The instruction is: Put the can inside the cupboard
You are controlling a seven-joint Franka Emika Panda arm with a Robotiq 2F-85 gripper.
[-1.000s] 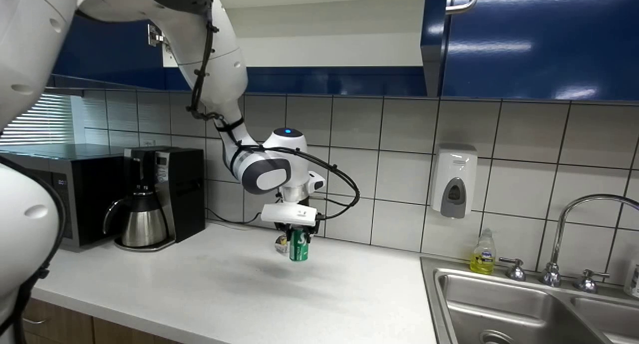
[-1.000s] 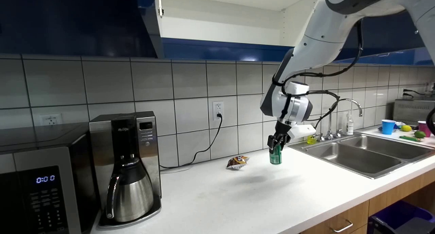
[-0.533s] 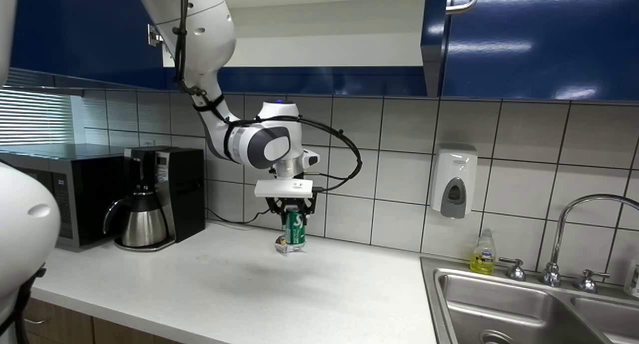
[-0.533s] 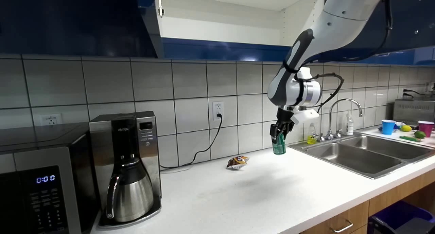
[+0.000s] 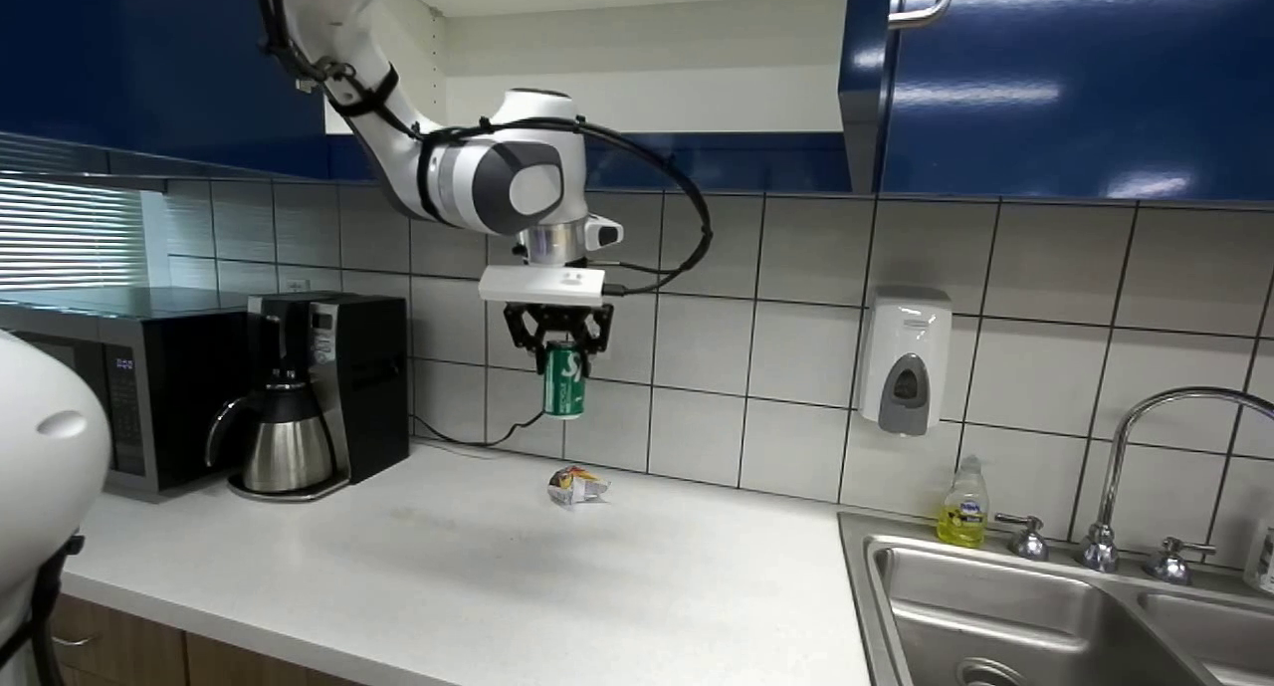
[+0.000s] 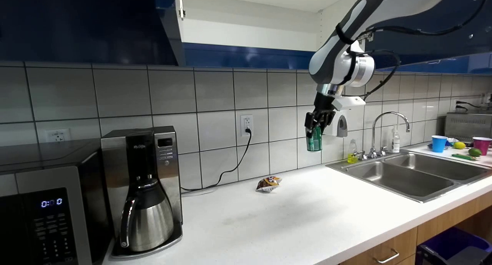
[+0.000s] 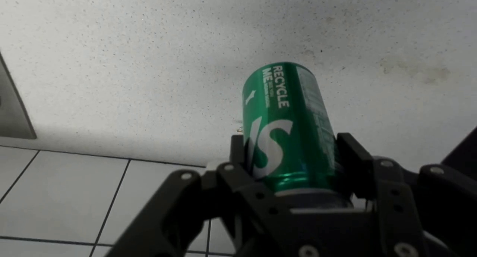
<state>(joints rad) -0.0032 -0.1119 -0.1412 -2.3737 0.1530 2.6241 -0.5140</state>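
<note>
The green can hangs upright in my gripper, well above the white counter. The can also shows in an exterior view and in the wrist view. In the wrist view both fingers of my gripper press on its sides near its top end, and the silvery top faces the palm. The cupboard stands open, with its white interior and blue lower edge above and behind the gripper; it also shows in an exterior view. The can is below the level of the cupboard's lower edge.
Blue doors flank the cupboard opening. A microwave and a coffee maker stand at one end of the counter. A small snack bag lies on the counter. A sink and a wall soap dispenser are at the other side.
My gripper has risen steadily with the can held in it, from just above the counter to well above it. The arm has lifted, and the snack bag is now uncovered below the can.
</note>
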